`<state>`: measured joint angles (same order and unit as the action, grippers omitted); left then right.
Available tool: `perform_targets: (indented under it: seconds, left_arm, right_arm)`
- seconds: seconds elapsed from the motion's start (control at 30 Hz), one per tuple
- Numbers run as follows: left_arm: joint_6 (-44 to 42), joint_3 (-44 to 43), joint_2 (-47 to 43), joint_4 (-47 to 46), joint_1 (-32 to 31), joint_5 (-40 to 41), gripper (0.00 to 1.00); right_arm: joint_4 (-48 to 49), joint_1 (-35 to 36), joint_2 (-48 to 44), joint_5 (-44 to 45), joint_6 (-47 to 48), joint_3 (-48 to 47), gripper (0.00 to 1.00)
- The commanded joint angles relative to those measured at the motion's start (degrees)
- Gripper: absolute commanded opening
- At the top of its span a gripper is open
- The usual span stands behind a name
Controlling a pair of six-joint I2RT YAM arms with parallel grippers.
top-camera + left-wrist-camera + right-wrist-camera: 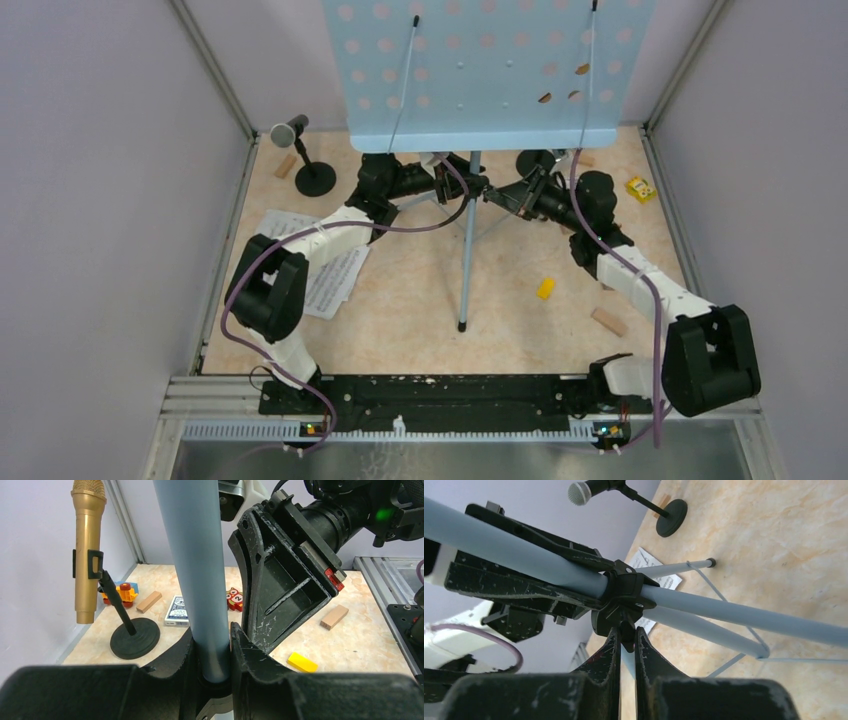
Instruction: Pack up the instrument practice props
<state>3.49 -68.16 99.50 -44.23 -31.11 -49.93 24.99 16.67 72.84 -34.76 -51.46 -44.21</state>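
so both arms are on the music stand here. the desk (490, 70) is at the far end of the table (420, 320), upright on its pole (468, 240), with the legs (676, 568) spread out below.

left gripper (215, 650) has its jaws closed snug on the pole, one finger touching each side. right gripper (626, 636) comes in from the other side with its jaws narrow, pinching the knob on the side of the black collar (620, 597) where the legs meet the pole. the two grippers sit just beside each other under the desk.

the rest of the props:
- gold mic (88, 550) is upright, clipped in its holder (134, 637) close to a wall. the card box (176, 611) is just beside the holder's round base.
- black mic (290, 130) is tilted in the second holder (315, 178), in the far left corner.
- sheets (320, 270) lie flat on the left side of the table, partly under the left arm.

there's also a yellow block (545, 288) and a wood block (608, 320) lying loose on the right side, well apart from the stand.
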Motion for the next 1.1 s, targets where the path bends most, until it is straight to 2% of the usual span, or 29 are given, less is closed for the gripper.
perform_targets:
  seconds: [0.0,0.07,0.17,0.3,0.53,0.67,0.8,0.9,1.07]
  left_arm:
    - [-5.9,-0.1,1.9,4.1,-1.3,-2.8,0.00]
    - [-5.9,-0.2,2.1,4.1,-1.3,-2.9,0.00]
    - [-5.8,-0.6,2.2,4.8,-1.3,-2.8,0.00]
    - [-5.8,-1.2,2.6,5.8,-1.5,-3.1,0.00]
    - [-6.7,-0.9,2.5,6.1,-2.0,-3.0,0.00]
    - [-7.0,-0.9,2.4,6.3,-2.1,-2.9,0.00]
    - [-7.3,-0.9,2.5,6.6,-2.3,-2.8,0.00]
    - [-7.5,-0.8,2.5,6.6,-2.4,-2.9,0.00]
    - [-8.0,-0.8,2.4,7.0,-2.4,-2.9,0.00]
  right_arm:
    - [5.3,0.7,-2.4,1.8,11.3,-1.1,0.00]
    - [9.7,2.5,-5.2,4.3,19.0,2.8,0.00]
    - [10.8,5.8,-9.0,7.6,32.8,5.5,0.00]
    - [9.7,7.8,-9.7,-0.4,51.8,6.1,0.00]
    - [1.2,9.9,-11.9,-8.8,80.1,6.3,0.00]
    - [-9.3,12.6,-12.8,-9.3,98.9,5.0,0.00]
    - [-17.9,18.7,-13.4,1.2,116.5,4.1,0.00]
    - [-18.1,23.6,-13.7,12.7,127.4,5.0,0.00]
    - [-22.7,27.9,-11.9,26.9,145.4,4.1,0.00]
